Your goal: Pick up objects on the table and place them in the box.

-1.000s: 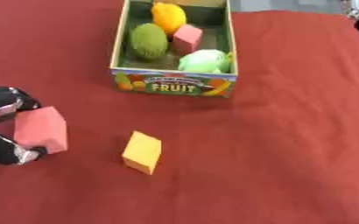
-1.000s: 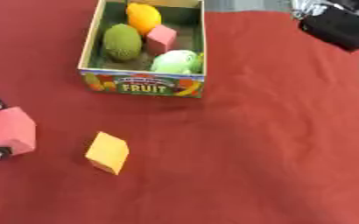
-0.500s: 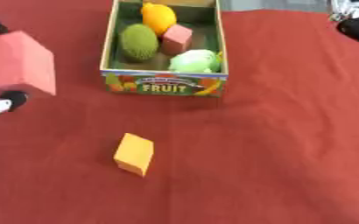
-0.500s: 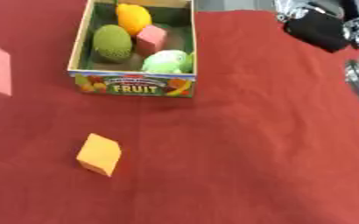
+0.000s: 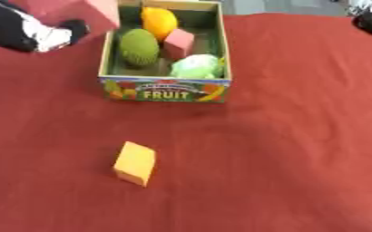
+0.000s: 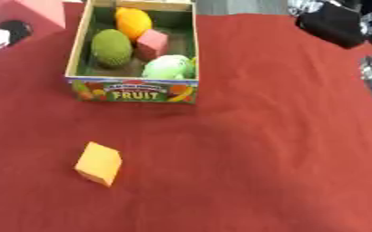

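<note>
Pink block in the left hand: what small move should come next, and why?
Probably carry the pink block a little to the right, over the box, then lower it. The left hand holds it raised just beside the box's left wall, not yet above the opening.

Table (image 5: pixel 300 136) noted as covered by a red cloth across nearly the whole view, from the near edge to the far side and out to both left and right borders. Cloth surface recorded as flat and plain, with no pattern; only soft, slightly darker shading is seen toward the middle. Far edge of the cloth is seen running left to right, a little askew. Beyond it, at the far side, a narrow grey strip (image 6: pixel 237 6) is recorded; whether floor or wall cannot be told.
</note>
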Robot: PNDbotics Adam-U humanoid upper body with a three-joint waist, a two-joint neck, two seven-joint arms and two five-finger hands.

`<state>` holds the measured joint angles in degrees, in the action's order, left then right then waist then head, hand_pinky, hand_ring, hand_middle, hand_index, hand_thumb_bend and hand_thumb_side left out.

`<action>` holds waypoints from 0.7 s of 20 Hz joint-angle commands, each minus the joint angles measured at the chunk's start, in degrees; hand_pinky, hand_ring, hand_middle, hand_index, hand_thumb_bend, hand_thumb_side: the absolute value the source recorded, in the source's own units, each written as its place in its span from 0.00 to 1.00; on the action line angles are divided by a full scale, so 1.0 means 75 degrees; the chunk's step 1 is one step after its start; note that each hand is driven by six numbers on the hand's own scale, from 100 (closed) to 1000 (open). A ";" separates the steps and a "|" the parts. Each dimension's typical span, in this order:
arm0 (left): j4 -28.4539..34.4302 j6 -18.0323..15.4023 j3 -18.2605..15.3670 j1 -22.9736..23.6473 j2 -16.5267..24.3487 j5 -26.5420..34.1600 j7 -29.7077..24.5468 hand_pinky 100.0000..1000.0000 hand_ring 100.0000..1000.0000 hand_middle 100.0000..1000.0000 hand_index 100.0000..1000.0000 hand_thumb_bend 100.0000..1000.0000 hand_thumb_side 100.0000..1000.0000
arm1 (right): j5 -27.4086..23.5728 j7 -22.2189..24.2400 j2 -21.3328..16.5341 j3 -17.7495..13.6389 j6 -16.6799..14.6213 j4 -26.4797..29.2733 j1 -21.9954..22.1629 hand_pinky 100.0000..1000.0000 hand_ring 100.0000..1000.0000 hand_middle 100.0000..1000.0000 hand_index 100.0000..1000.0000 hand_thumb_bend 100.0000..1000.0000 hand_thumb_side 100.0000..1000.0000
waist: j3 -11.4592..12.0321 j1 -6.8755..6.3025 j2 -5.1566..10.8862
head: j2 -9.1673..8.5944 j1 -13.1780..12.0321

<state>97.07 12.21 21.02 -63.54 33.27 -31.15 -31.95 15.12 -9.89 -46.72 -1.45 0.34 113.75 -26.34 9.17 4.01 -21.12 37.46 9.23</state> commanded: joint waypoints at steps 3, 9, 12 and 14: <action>-0.1718 -0.0889 0.0132 -0.0512 -0.0904 -0.0504 0.0808 0.71 0.64 0.55 0.71 0.06 0.36 | -0.0155 0.0095 0.0026 -0.0014 -0.0091 0.0113 -0.0330 0.83 0.81 0.71 0.85 0.00 0.44 | -0.0245 0.0077 0.0156 | -0.0185 -0.0244; -0.3559 -0.1633 -0.0036 -0.0719 -0.1684 -0.1430 0.1757 0.74 0.67 0.58 0.74 0.13 0.40 | -0.0256 0.0185 0.0212 0.0045 -0.0139 0.0113 -0.0534 0.83 0.81 0.71 0.85 0.00 0.45 | -0.0470 0.0163 0.0120 | -0.0192 -0.0415; -0.4025 -0.1996 -0.0098 -0.0734 -0.1861 -0.1677 0.1952 0.75 0.69 0.60 0.77 0.18 0.43 | -0.0270 0.0183 0.0258 0.0037 -0.0123 0.0113 -0.0538 0.83 0.81 0.71 0.85 0.00 0.46 | -0.0488 0.0177 0.0105 | -0.0184 -0.0409; -0.4193 -0.2203 -0.0091 -0.0716 -0.1911 -0.1764 0.1914 0.77 0.73 0.65 0.81 0.23 0.47 | -0.0277 0.0180 0.0278 0.0036 -0.0112 0.0113 -0.0531 0.83 0.81 0.71 0.85 0.00 0.46 | -0.0487 0.0177 0.0098 | -0.0168 -0.0388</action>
<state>65.98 -3.25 21.16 -67.55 18.85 -43.69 -17.89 13.46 -8.56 -43.56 -0.65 -0.53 113.75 -29.72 5.64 4.64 -21.17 36.68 6.32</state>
